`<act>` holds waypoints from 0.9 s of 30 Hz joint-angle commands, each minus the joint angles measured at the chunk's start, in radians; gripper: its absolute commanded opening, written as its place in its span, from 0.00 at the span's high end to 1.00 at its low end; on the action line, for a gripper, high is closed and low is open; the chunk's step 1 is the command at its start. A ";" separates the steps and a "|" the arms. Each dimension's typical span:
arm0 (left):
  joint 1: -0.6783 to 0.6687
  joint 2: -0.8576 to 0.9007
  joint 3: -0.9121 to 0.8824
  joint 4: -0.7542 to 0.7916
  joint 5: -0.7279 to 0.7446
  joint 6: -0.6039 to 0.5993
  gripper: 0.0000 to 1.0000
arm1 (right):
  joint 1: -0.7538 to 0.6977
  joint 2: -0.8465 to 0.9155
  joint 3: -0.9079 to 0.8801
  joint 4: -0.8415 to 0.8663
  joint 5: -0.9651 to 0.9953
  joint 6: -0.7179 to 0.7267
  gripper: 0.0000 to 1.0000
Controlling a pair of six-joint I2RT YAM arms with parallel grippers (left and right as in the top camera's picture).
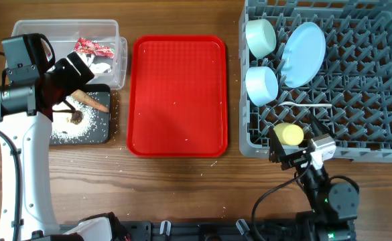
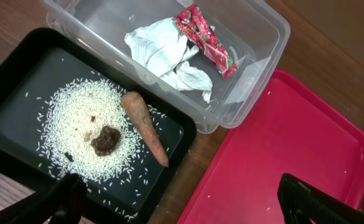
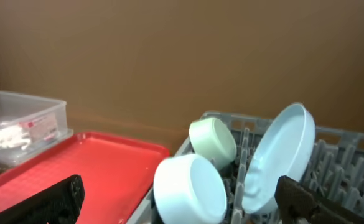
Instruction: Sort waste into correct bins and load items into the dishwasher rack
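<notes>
Sorting is looking nearly done, and stray contact is becoming the main hazard.

The loose white rice grains [image 2: 76, 121], the brown carrot-shaped stick [image 2: 145, 127] and the small brown food lump [image 2: 106, 139] are lying in the black tray [image 2: 20, 68]. The crumpled red wrapper [image 2: 205, 38] and the crumpled white napkin [image 2: 166, 53] are sitting in the clear tub [image 2: 275, 37]. The left gripper [image 2: 182, 202] is hanging above the black tray with its fingers spread wide, gripping nothing; dipping or swinging here risks scattering rice over the rim. In the dishwasher rack [image 1: 383, 100] the small yellow cup [image 1: 290, 134] is resting at the near edge, just beside the right gripper [image 3: 180, 202], which is gaping wide and empty too. A careless pull away risks nudging the cup off.
</notes>
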 commanded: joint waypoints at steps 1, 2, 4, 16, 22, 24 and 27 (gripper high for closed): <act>0.001 -0.012 0.007 0.002 -0.010 0.012 0.00 | -0.005 -0.051 -0.078 0.087 0.026 0.022 0.00; 0.001 -0.012 0.007 0.002 -0.010 0.012 0.00 | -0.005 -0.051 -0.078 0.078 0.029 0.022 0.00; 0.001 -0.012 0.007 0.002 -0.010 0.012 0.00 | -0.004 -0.051 -0.078 0.047 0.028 0.020 0.00; 0.001 -0.012 0.007 0.002 -0.010 0.012 0.00 | -0.003 -0.051 -0.078 -0.036 -0.009 0.023 0.00; 0.001 -0.012 0.007 0.002 -0.010 0.012 0.00 | -0.003 -0.051 -0.078 -0.036 -0.009 0.023 0.00; 0.001 -0.012 0.007 0.002 -0.010 0.012 0.00 | -0.003 -0.051 -0.078 -0.036 -0.009 0.023 0.00; 0.001 -0.012 0.005 0.006 -0.039 0.013 0.00 | -0.003 -0.051 -0.078 -0.036 -0.009 0.023 0.00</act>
